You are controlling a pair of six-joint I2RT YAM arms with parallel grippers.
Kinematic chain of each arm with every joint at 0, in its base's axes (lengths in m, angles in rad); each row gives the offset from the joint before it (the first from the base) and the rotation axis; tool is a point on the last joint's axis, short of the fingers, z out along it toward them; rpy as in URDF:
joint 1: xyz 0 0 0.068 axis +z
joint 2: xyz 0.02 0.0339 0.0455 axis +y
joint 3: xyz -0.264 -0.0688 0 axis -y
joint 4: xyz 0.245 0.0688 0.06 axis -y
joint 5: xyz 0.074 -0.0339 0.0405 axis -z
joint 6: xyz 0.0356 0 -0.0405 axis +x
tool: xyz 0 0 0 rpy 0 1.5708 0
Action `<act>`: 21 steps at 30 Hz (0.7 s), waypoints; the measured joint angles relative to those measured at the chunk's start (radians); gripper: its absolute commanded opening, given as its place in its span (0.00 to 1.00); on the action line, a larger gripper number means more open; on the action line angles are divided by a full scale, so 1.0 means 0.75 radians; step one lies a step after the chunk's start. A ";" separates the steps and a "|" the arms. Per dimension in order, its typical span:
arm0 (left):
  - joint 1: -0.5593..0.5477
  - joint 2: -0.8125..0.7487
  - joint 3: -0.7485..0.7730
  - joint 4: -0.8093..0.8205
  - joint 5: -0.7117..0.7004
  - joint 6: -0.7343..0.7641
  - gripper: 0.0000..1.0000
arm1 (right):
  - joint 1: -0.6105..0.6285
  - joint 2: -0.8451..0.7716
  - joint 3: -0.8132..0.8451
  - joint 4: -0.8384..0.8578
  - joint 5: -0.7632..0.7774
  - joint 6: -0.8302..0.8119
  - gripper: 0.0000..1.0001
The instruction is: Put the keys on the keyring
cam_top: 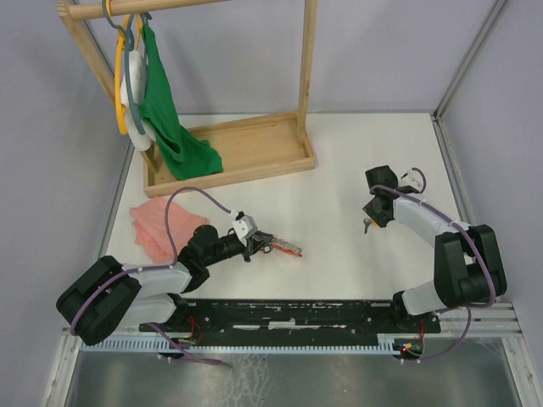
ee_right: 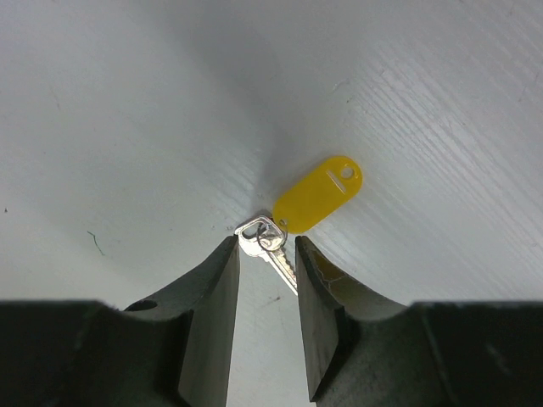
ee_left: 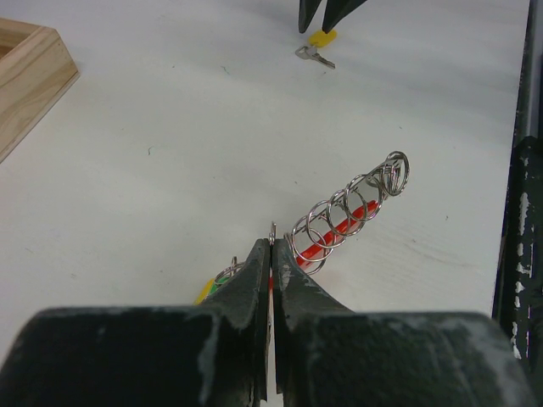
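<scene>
The right gripper hangs low over the bench, its jaws part open on either side of the yellow-tagged key, which lies flat and unclamped. Well apart from it, the left gripper has its jaws closed, pinching a wire loop of the keyring.

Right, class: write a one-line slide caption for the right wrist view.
Open right gripper straddling the yellow-tagged key on the white table, poised to pinch it.

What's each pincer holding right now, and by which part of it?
Left pincer: shut on the keyring coil, at its near end. Right pincer: nothing yet; its open jaws straddle the yellow-tagged key.
</scene>
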 measured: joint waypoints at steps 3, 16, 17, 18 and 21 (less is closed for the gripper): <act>0.000 0.000 0.001 -0.004 0.001 0.000 0.03 | 0.000 0.024 0.000 -0.002 0.000 0.050 0.38; 0.000 0.000 0.011 -0.020 0.003 0.000 0.03 | -0.002 0.107 -0.008 0.018 -0.001 0.156 0.22; 0.000 0.000 0.011 -0.020 0.003 0.000 0.03 | -0.003 0.109 -0.008 0.024 0.000 0.157 0.19; 0.000 0.000 0.011 -0.020 0.004 0.000 0.03 | -0.004 0.110 -0.008 0.028 0.002 0.157 0.17; 0.000 0.000 0.011 -0.021 0.005 0.000 0.03 | -0.007 0.111 -0.008 0.036 0.003 0.143 0.09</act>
